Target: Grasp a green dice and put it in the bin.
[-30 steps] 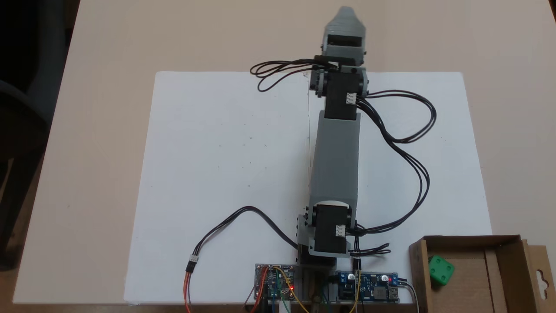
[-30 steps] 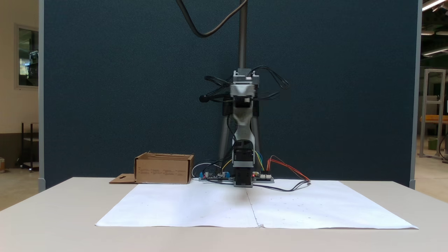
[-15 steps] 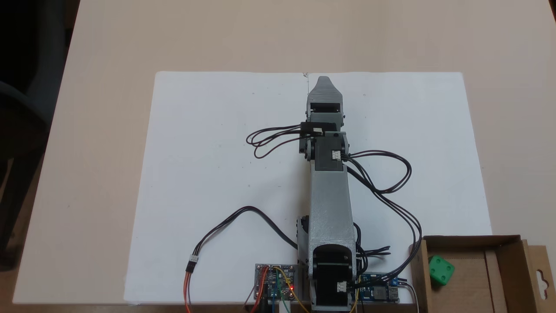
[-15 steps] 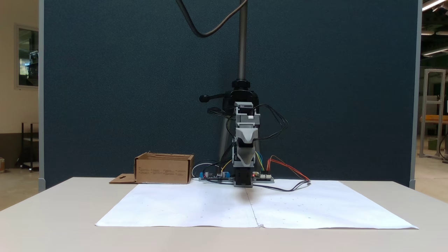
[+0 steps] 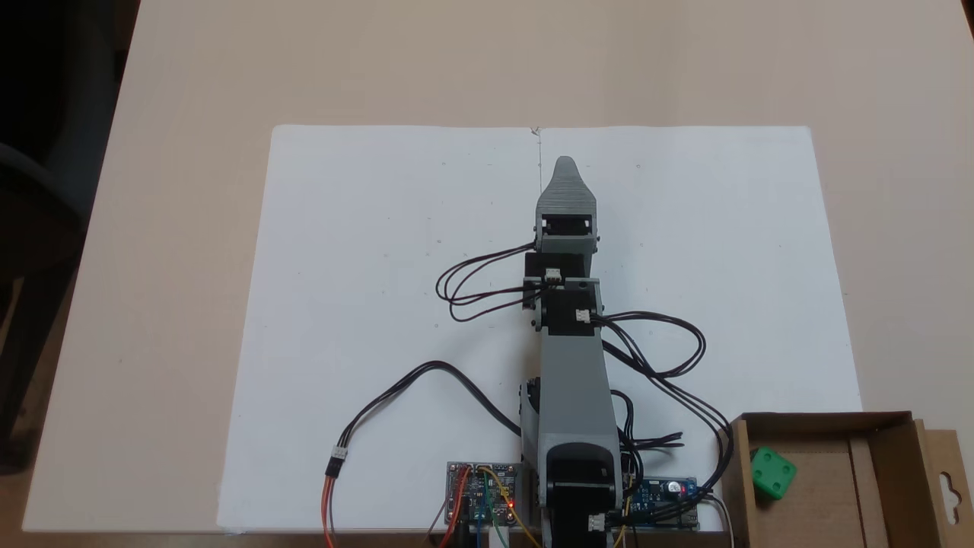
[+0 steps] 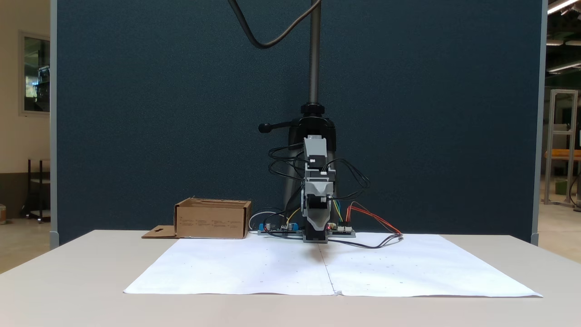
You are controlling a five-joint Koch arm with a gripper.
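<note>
Entry one, the fixed view from above. I log the table (image 5: 190, 68), beige, its left edge bordering a dark area; the far strip lies bare. The white paper sheet (image 5: 365, 251) spreads over the middle, its far edge straight, a seam down the centre toward 12 o'clock. My arm (image 5: 571, 380) lies along that seam from its base at 6 o'clock. The gripper (image 5: 565, 164) points to 12 o'clock, its tip short of the paper's far edge; only one grey jaw shows from here, so I cannot tell whether it is apart or closed. Open paper lies at 9 and 3 o'clock of the gripper. Black cables (image 5: 472, 285) loop out at 9 o'clock of the wrist. The bin (image 5: 883, 426), brown cardboard, sits at the 4 o'clock corner, over the paper's edge, a hang-hole tab on its right side. The green dice (image 5: 772, 473) rests inside the bin against its left wall: bright green cube, rounded edges, four darker pips on the upper face. Circuit boards (image 5: 483, 491) sit at the base.

Entry two, the fixed view from the front. The gripper (image 6: 317, 229) hangs low above the paper, pointing toward the camera. The bin (image 6: 212, 219) stands at 9 o'clock of the arm, well apart, walls hiding its contents. A dark blue panel (image 6: 159, 113) closes the rear.
</note>
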